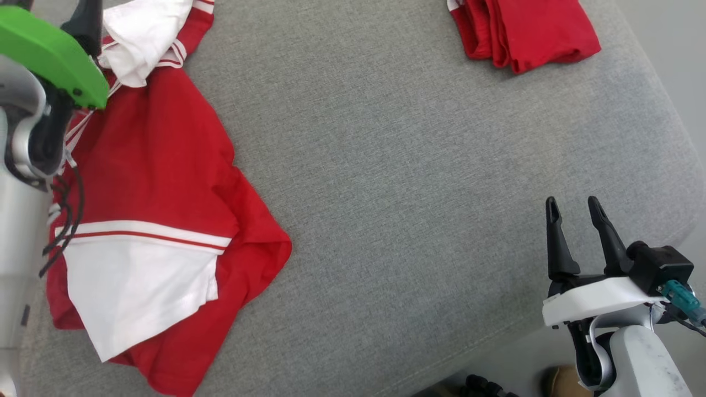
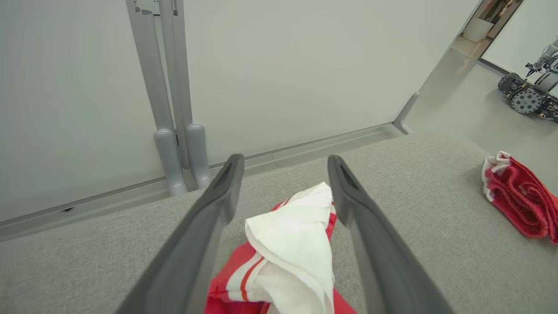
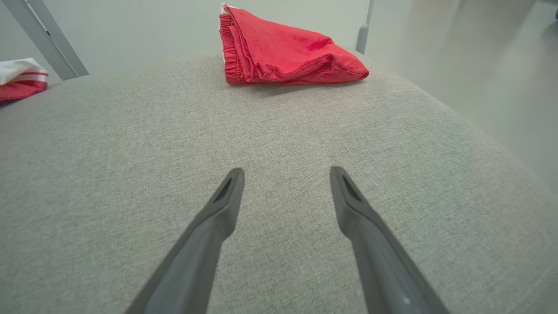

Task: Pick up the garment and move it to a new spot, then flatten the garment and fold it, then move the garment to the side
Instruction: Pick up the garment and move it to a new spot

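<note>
The left gripper [image 2: 283,163] is seen with its fingers [image 2: 205,235] spread wide and nothing pinched. Between them, and just below, a bunched white fold of the garment [image 1: 154,182] is framed. The garment is laid rumpled on the grey cushion [image 1: 386,165], its red body spread out behind those fingertips, back toward the robot. A broad white panel is shown at the near end, bordered by white and red stripes. Whether the left fingers touch the cloth cannot be told. The right gripper [image 1: 572,203] is held wide too, nothing between its fingers, bare cushion beneath them, and the garment is placed well off to their left. A folded red cloth [image 1: 524,30] is seen far ahead of the right fingertips.
</note>
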Controlling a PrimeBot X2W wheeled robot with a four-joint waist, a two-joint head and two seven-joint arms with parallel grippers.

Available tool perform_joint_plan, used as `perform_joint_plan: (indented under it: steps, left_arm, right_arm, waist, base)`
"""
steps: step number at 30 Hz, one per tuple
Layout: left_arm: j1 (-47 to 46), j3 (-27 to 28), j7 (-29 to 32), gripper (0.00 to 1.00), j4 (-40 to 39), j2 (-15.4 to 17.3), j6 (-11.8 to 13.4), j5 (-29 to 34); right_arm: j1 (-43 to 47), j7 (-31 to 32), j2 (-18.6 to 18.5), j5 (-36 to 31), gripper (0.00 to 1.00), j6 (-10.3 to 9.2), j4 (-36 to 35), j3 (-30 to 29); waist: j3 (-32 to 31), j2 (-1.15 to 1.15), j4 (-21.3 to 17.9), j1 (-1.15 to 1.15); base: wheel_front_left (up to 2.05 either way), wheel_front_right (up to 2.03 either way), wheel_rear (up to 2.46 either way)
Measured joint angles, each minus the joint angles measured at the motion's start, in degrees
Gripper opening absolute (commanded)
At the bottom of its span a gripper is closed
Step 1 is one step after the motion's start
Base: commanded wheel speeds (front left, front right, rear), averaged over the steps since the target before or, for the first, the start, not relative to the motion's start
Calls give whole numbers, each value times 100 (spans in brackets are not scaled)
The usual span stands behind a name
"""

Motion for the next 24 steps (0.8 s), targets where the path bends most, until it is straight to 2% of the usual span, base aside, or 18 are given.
perform_joint_plan:
  steps: [5,11,16,19,24]
  left_arm:
    - [873,-40,-794,100,-564,-43,171,221]
    - [2344,-169,-1752,100,-1359,-533,662,301]
    - [3451,-241,-2226,100,-1637,-896,887,319]
    - [4175,-82,-2324,100,-1680,-1032,1039,579]
    - [5358,673,-2350,100,-2071,-1450,1091,1256]
  right_arm:
    - [127,0,5,-312,100,0,-36,-189]
    - [467,0,5,-726,100,0,-209,-508]
    - [759,0,7,-1050,100,0,-486,-699]
    - [907,0,7,-1193,100,0,-661,-768]
    - [1162,0,4,-1307,100,0,-806,-901]
  waist:
    - [-127,0,192,0]
    - [-485,0,575,0]
    - [-852,0,1018,-1]
    - [-1139,0,1355,-1]
    - [-1584,0,1821,-1]
  base:
    - [0,0,0]
    - [0,0,0]
    - [0,0,0]
    - [0,0,0]
    - [0,0,0]
